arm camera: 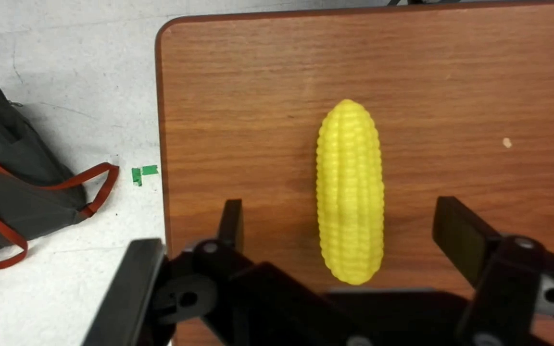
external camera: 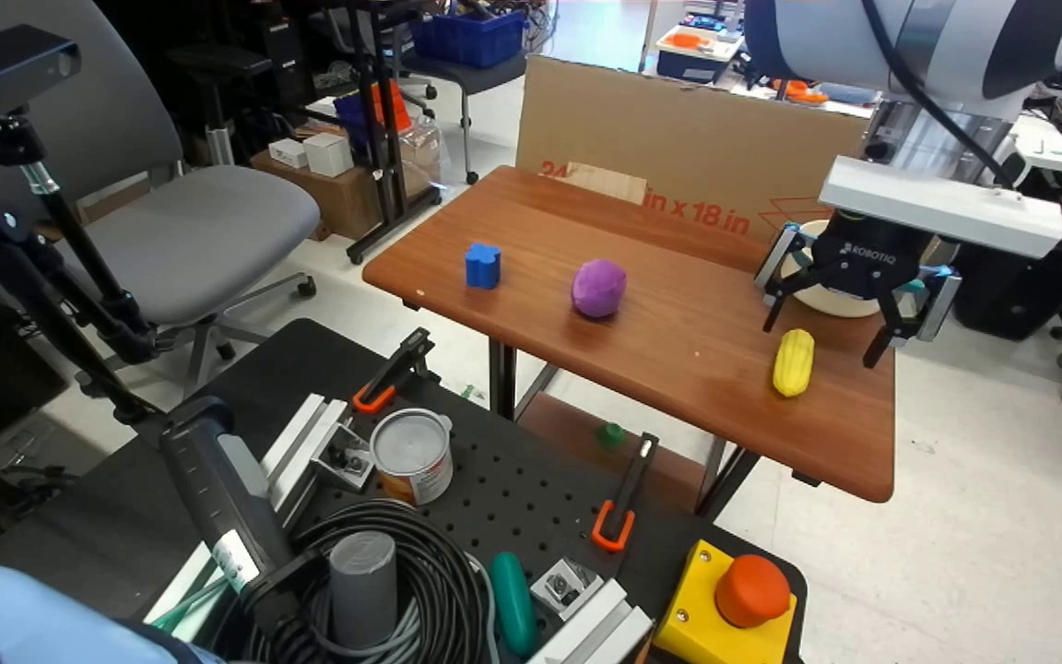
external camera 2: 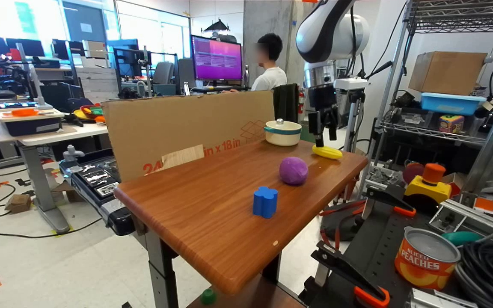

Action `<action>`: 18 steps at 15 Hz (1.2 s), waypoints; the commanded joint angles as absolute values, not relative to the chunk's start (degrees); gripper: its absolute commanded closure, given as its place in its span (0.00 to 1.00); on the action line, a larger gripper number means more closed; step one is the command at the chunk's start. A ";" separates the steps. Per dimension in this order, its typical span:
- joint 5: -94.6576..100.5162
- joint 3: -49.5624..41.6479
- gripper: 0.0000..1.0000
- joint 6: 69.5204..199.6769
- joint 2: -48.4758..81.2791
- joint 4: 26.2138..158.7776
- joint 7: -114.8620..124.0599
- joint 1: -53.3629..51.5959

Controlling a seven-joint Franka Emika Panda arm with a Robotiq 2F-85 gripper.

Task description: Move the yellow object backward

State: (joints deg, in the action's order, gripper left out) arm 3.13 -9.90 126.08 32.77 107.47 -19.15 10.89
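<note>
The yellow object is a corn-cob shape that lies on the brown table near one end. It shows in both exterior views [external camera: 793, 363] [external camera 2: 327, 152] and in the wrist view [arm camera: 350, 192]. My gripper [external camera: 819, 343] is open and empty, pointing down above the corn. In an exterior view its fingertips [external camera 2: 326, 142] are close above the corn; the exact gap is unclear. In the wrist view the open fingers [arm camera: 338, 202] stand apart, one on each side of the corn's nearer half, with a gap on both sides.
On the table [external camera 2: 195, 205] are a purple ball [external camera: 598, 288], a blue block [external camera: 483, 266] and a cream lidded pot [external camera 2: 283, 133] close behind the gripper. A cardboard sheet [external camera: 678, 129] stands along the table's far edge. A black bench [external camera: 513, 503] with clamps runs along the opposite side.
</note>
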 commanded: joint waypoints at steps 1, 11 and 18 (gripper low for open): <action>4.41 -8.66 0.28 122.04 37.31 101.76 -16.59 11.81; 10.82 -9.19 0.90 120.96 35.23 102.80 -11.46 8.70; 9.28 -4.64 0.91 120.74 28.68 103.93 -8.59 4.68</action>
State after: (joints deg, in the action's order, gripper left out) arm 9.84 -6.74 120.77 31.60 102.95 -10.20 5.89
